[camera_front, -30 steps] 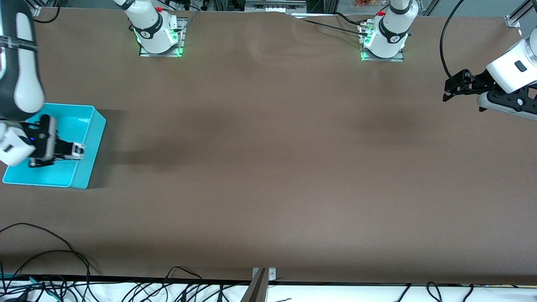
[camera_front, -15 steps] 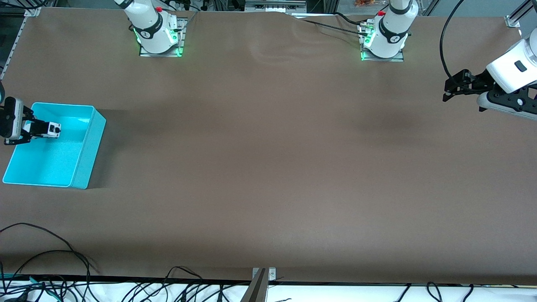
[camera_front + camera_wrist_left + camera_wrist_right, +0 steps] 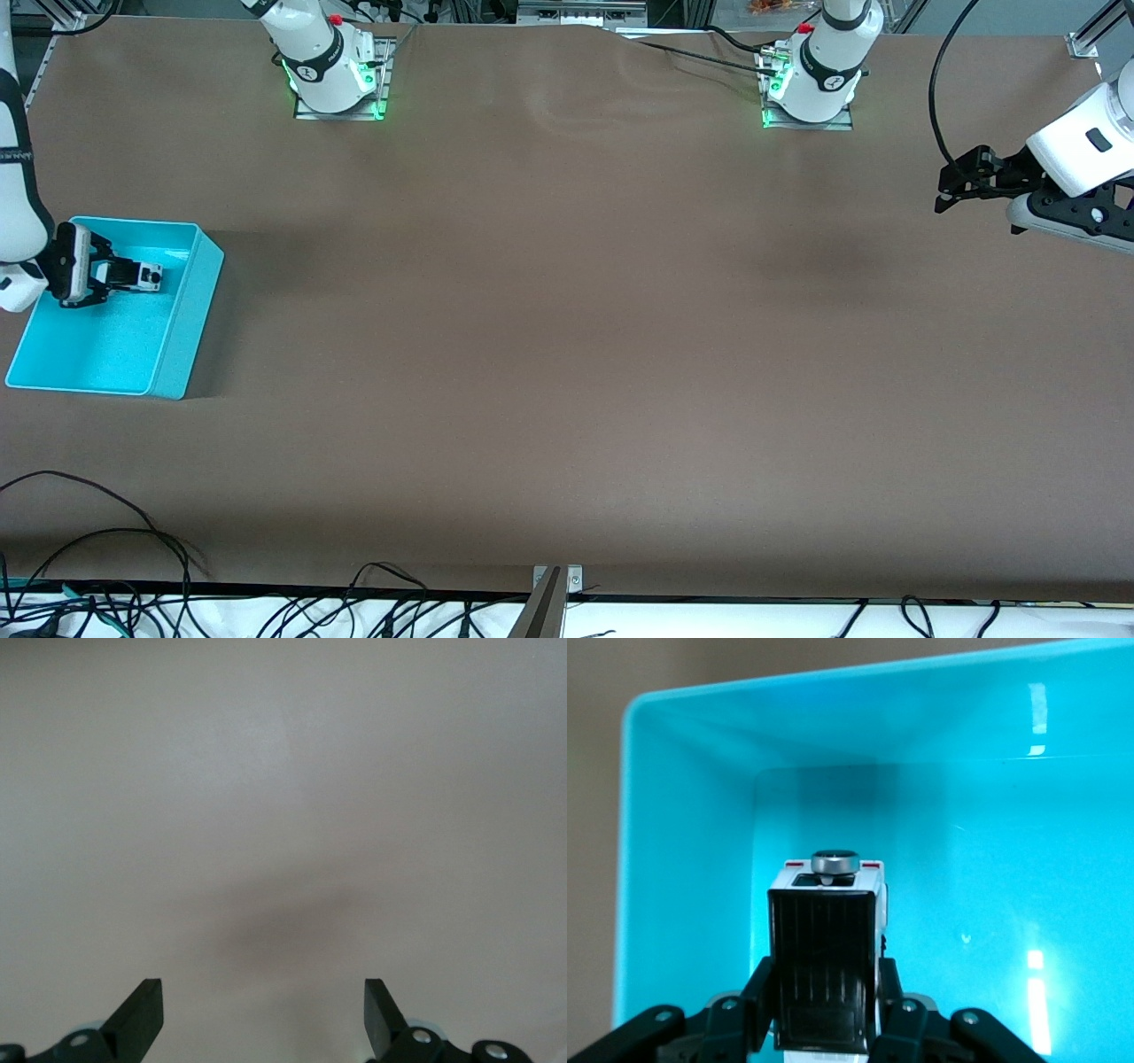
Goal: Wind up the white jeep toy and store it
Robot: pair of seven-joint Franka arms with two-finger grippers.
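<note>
The right gripper hangs over the bin at the right arm's end of the table, its fingers pinched on the jeep. In the right wrist view the jeep sits squarely between the two fingers, black roof toward the camera and a round spare wheel at the end that points away from the wrist. Its long axis lies roughly level, crosswise to the downward reach of the fingers, and below it lies only the bin's turquoise floor.

That is the relation the coming move seems to turn on: the toy is already inside the bin's outline but up in the air, so storing it likely calls for a descent and a release, not any sideways travel. How high it hangs above the floor cannot be told.

The left gripper waits with its fingers spread wide over bare table at the left arm's end, well apart from the bin; its wrist view shows two parted fingertips and nothing between them. The right arm is plainly the nearer one.
</note>
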